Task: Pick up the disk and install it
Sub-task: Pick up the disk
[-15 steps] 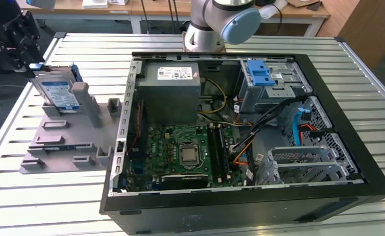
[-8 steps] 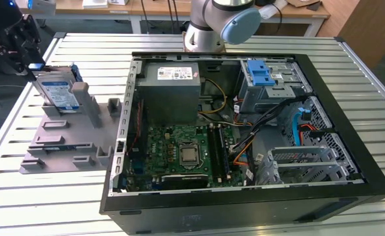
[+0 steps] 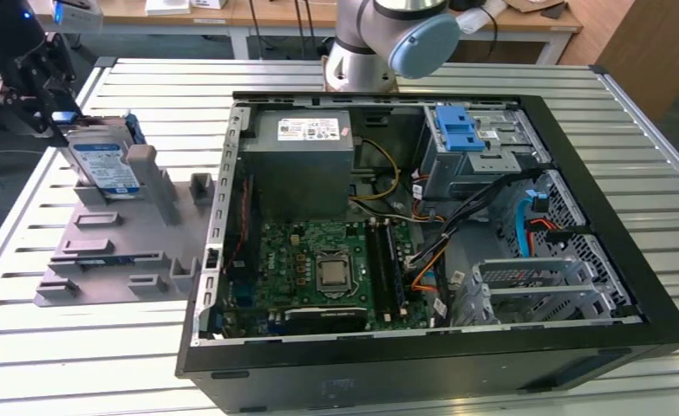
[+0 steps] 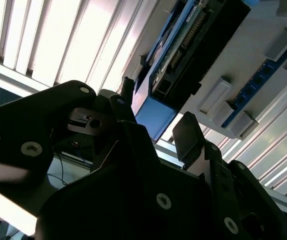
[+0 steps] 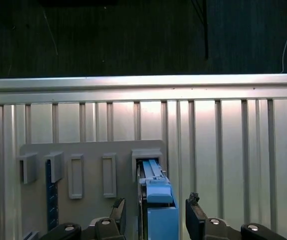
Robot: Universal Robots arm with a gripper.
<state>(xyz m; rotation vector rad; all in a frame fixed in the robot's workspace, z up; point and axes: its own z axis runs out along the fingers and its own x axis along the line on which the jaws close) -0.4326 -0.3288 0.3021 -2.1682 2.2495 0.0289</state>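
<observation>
We see the disk (image 3: 100,163) standing on edge in a slot of the grey fixture plate (image 3: 96,260), which lies flat on the slatted metal worktop (image 3: 73,368). In the exterior view the plate sits at nine o'clock from the open computer case (image 3: 432,377). The disk stands at the plate's twelve o'clock end, its white-and-blue label showing.

The gripper (image 3: 59,111) hangs at about eleven o'clock from the disk, close to its upper edge. In both wrist views the jaws are spread and straddle the disk's blue end (image 5: 156,200) (image 4: 153,117). We see one of the fingers (image 5: 194,217) (image 4: 187,134) on each side of it. In the first wrist view a narrow gap shows between each finger and the disk, so nothing is pinched.

Inside the case, the grey power-supply box (image 3: 304,147) fills the eleven o'clock corner. The green motherboard (image 3: 328,260) lies toward six o'clock, and a drive cage with a blue latch (image 3: 460,130) sits at one o'clock. The arm's base (image 3: 368,52) rises at twelve o'clock from the case.
</observation>
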